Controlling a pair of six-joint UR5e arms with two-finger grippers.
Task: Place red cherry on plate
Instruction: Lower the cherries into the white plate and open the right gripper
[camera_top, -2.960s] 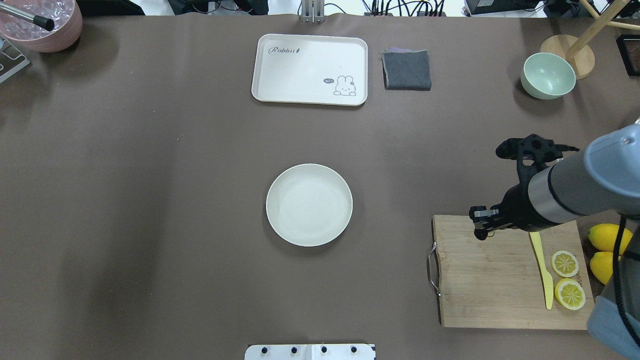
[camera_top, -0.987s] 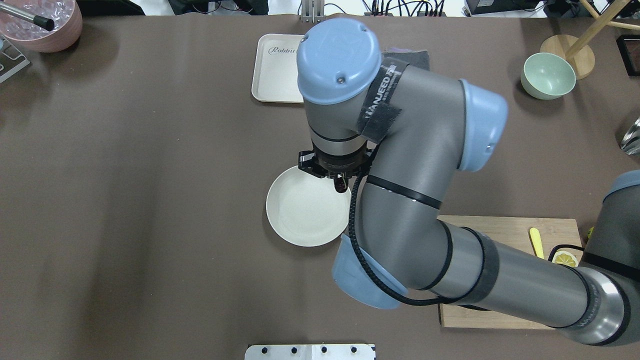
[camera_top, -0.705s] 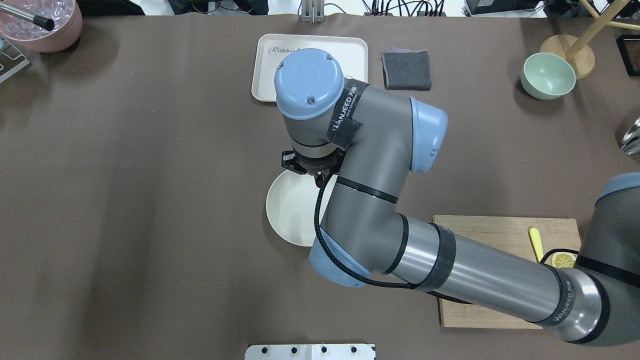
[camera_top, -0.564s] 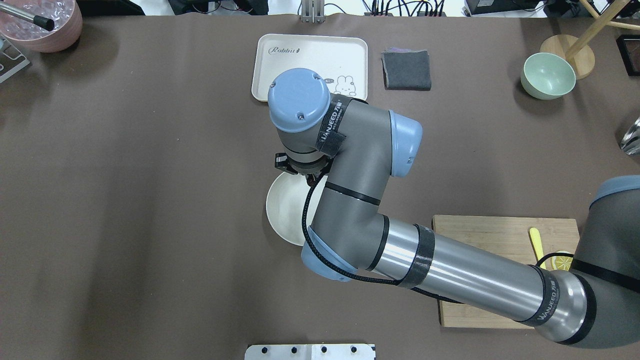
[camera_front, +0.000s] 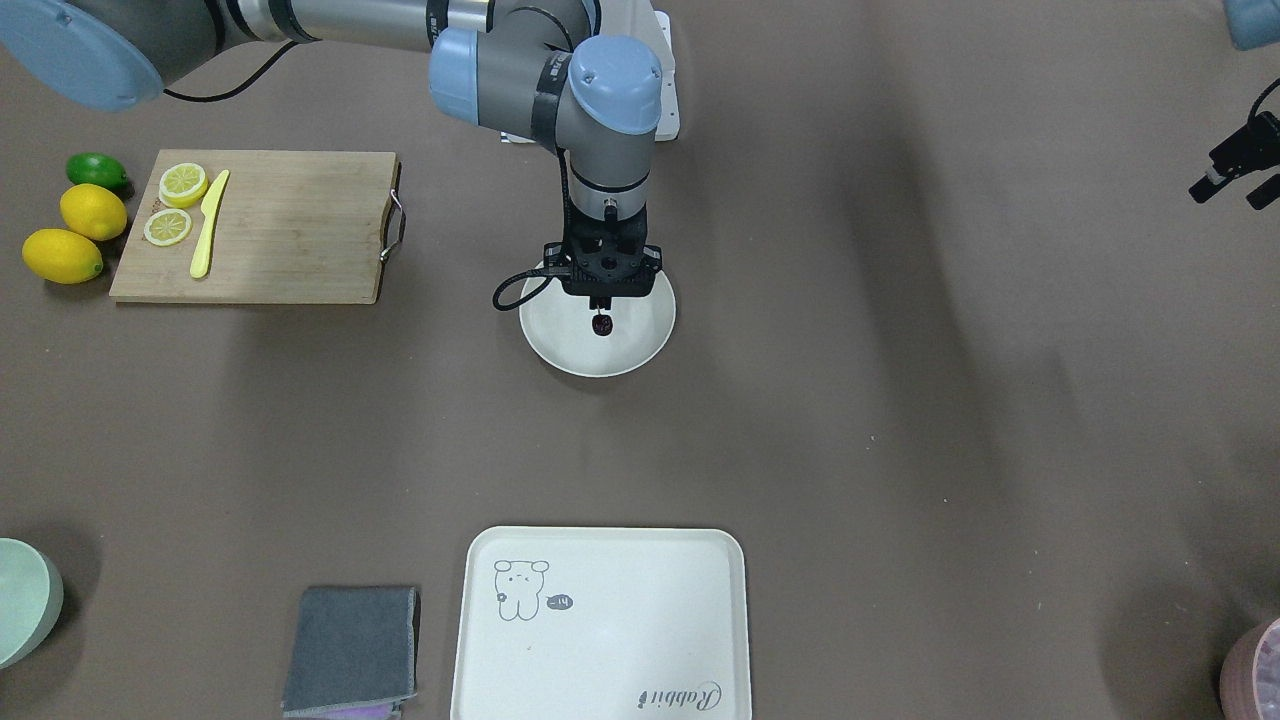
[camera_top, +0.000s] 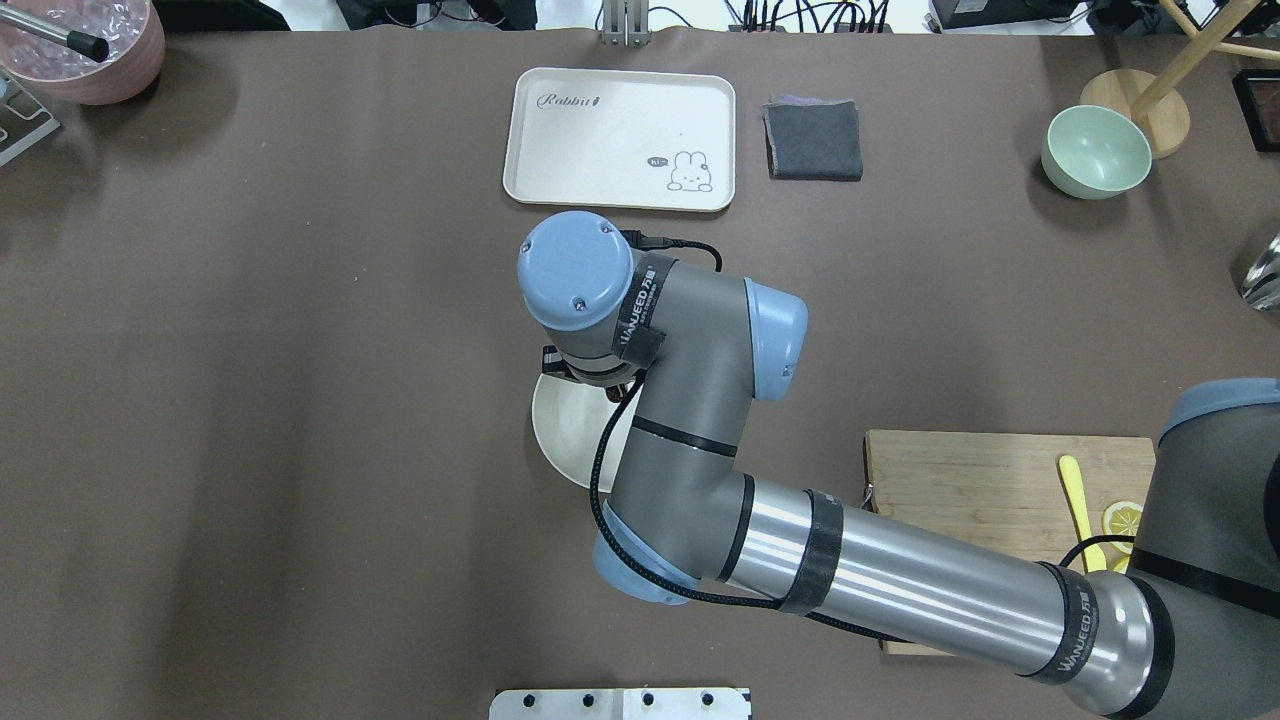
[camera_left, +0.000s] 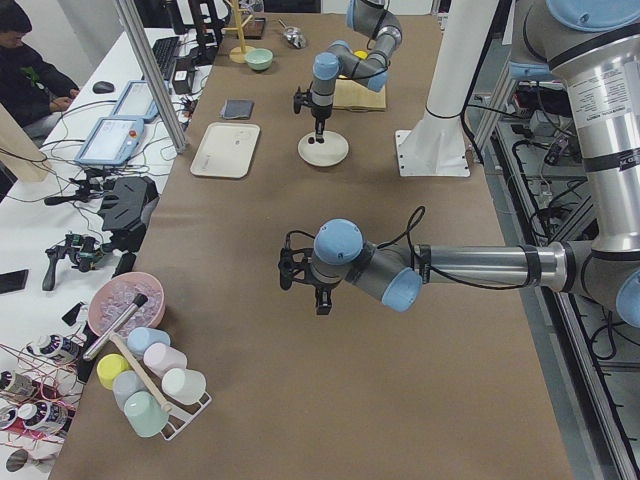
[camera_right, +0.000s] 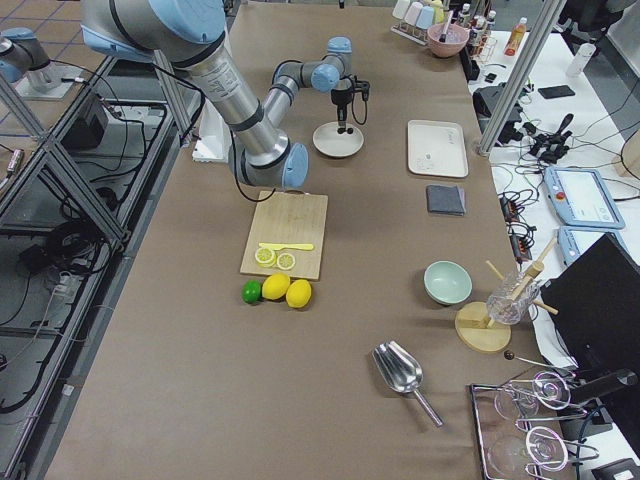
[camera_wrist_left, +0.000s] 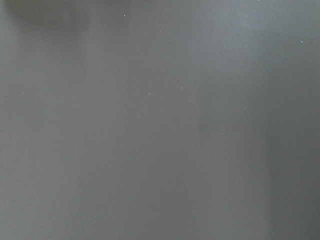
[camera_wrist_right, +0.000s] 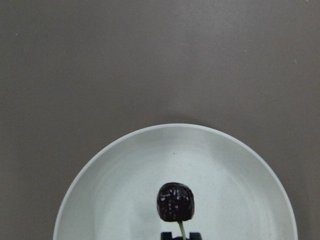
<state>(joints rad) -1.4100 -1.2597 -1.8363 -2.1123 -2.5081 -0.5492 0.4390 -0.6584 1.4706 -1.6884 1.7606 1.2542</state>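
Observation:
My right gripper (camera_front: 601, 304) is shut on the stem of the red cherry (camera_front: 601, 325), a dark maroon fruit that hangs straight down from the fingertips. It hangs over the middle of the round cream plate (camera_front: 560, 352), close to its floor; whether it touches cannot be told. The right wrist view shows the red cherry (camera_wrist_right: 175, 201) against the plate (camera_wrist_right: 100, 165). From overhead my right arm hides the cherry and most of the plate (camera_top: 562, 430). My left gripper (camera_front: 1228, 192) hovers open and empty far off at the table's left end, over bare cloth.
A wooden cutting board (camera_front: 300, 230) with lemon slices and a yellow knife (camera_front: 208, 238) lies by the right arm's base, with whole lemons (camera_front: 92, 212) and a lime beside it. A cream tray (camera_front: 600, 650), a grey cloth (camera_front: 350, 645) and a green bowl (camera_front: 20, 600) line the far edge.
My right arm swung from the cutting board to the plate, carrying the cherry. Over the last second the wrist came lower and further over the plate's middle.

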